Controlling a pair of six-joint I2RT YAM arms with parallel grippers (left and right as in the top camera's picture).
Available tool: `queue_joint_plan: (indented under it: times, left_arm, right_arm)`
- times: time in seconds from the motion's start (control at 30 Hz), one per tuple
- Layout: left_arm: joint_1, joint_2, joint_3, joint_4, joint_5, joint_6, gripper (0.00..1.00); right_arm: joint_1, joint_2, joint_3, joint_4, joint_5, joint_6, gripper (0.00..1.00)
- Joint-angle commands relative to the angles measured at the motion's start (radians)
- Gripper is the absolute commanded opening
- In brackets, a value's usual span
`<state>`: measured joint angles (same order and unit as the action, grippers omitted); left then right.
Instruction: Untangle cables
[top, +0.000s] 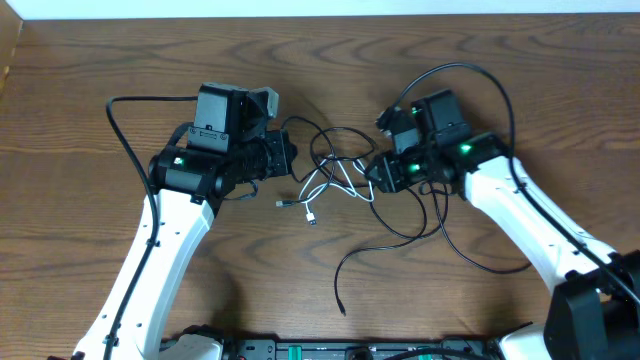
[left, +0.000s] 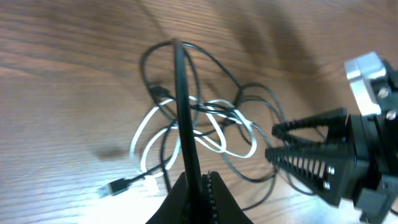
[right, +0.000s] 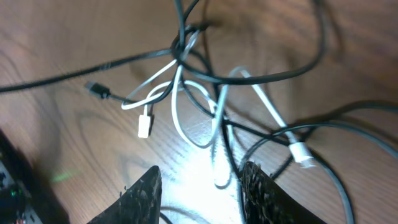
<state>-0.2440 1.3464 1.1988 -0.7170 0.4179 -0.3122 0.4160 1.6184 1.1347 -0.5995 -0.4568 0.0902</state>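
A tangle of thin black cables (top: 340, 150) and one white cable (top: 322, 182) lies at the table's middle, between the arms. My left gripper (top: 290, 157) is at the tangle's left side; in the left wrist view its fingers (left: 199, 186) are shut on a black cable (left: 181, 106) that runs taut up to the knot. My right gripper (top: 378, 172) is at the tangle's right edge; in the right wrist view its fingers (right: 199, 186) are open over loops of the white cable (right: 180, 112) and black cables (right: 261, 78). It holds nothing.
A black cable tail (top: 345, 270) trails toward the front edge. White and black plug ends (top: 295, 206) lie just below the tangle. Thicker black wires (top: 125, 130) run from the arms. The table's back edge (top: 320, 14) meets a white wall.
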Motion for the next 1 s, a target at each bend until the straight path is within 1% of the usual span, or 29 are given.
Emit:
queue_joint_plan:
  times: [0.0,0.1,0.27,0.4,0.67,0.83,0.9,0.97]
  left_arm:
    - [0.003,-0.002,0.0,-0.014,-0.072,0.021,0.08]
    - [0.003,0.008,0.0,-0.021,-0.072,0.021,0.08]
    - [0.002,0.034,-0.001,-0.047,-0.072,0.021,0.08]
    - [0.002,0.049,-0.001,-0.053,-0.072,0.02,0.08]
    - [0.003,0.052,-0.001,-0.053,-0.072,0.021,0.08]
    - [0.002,0.052,-0.001,-0.053,-0.072,0.021,0.08]
    - [0.003,0.052,-0.001,-0.053,-0.072,0.021,0.08]
    - [0.003,0.052,-0.001,-0.053,-0.072,0.021,0.08]
  right_arm:
    - [0.047,0.026,0.015,0.006,-0.021,-0.017,0.38]
    - [0.071,0.038,0.015,0.009,-0.011,-0.017,0.37]
    - [0.102,0.063,0.015,0.01,0.09,-0.014,0.36]
    - [0.118,0.101,0.015,0.014,0.169,0.029,0.37]
    - [0.14,0.184,0.015,0.104,0.166,0.074,0.37]
    - [0.158,0.188,0.015,0.189,0.105,0.089,0.4]
    - [0.164,0.188,0.015,0.202,0.079,0.088,0.46]
    - [0.165,0.188,0.015,0.203,0.057,0.087,0.48]
